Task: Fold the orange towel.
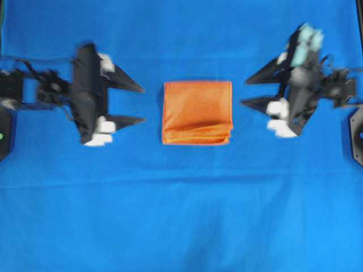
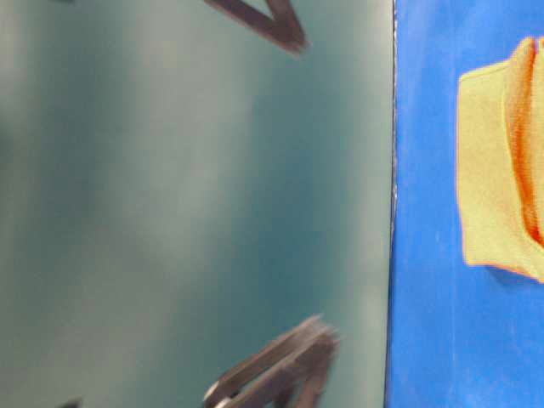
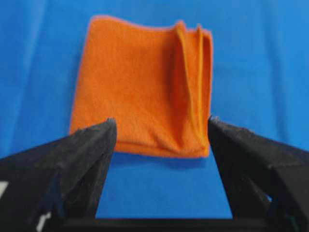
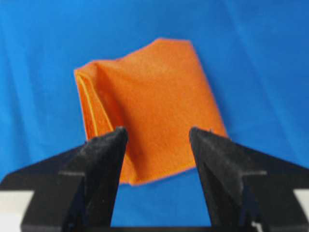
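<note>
My left tool and right tool both hang with jaws spread wide and empty, pointing inward at each other from either side of the scene, neither touching anything. Between them, apart from both, the orange towel lies folded into a compact rectangle, its layered edges stacked along the near side. It rests flat on the blue sheet covering the tabletop.
</note>
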`<action>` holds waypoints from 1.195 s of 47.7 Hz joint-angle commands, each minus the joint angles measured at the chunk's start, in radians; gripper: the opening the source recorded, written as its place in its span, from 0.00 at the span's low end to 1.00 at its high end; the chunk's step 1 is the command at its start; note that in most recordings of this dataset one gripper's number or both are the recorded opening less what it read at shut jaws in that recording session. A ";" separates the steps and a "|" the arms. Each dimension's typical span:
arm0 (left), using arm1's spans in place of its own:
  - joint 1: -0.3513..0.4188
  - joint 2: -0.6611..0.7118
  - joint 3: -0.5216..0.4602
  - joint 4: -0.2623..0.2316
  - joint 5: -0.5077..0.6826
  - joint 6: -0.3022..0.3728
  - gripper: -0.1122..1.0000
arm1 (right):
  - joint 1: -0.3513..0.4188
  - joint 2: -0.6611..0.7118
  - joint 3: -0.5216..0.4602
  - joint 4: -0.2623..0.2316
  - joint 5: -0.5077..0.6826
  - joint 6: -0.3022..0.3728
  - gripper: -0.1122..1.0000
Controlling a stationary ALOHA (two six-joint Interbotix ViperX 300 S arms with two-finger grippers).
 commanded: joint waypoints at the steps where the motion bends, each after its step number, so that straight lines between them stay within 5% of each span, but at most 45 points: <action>1: 0.005 -0.120 0.038 0.000 -0.005 0.003 0.73 | -0.012 -0.091 0.014 -0.015 0.012 0.000 0.63; 24: 0.028 -0.604 0.314 0.000 0.000 -0.008 0.72 | -0.015 -0.512 0.262 -0.066 0.017 0.008 0.62; 41: 0.028 -0.775 0.443 0.000 0.020 -0.014 0.71 | -0.054 -0.548 0.417 -0.063 -0.124 0.012 0.62; 57: 0.028 -0.773 0.453 -0.002 0.020 -0.015 0.70 | -0.055 -0.529 0.431 -0.061 -0.175 0.012 0.62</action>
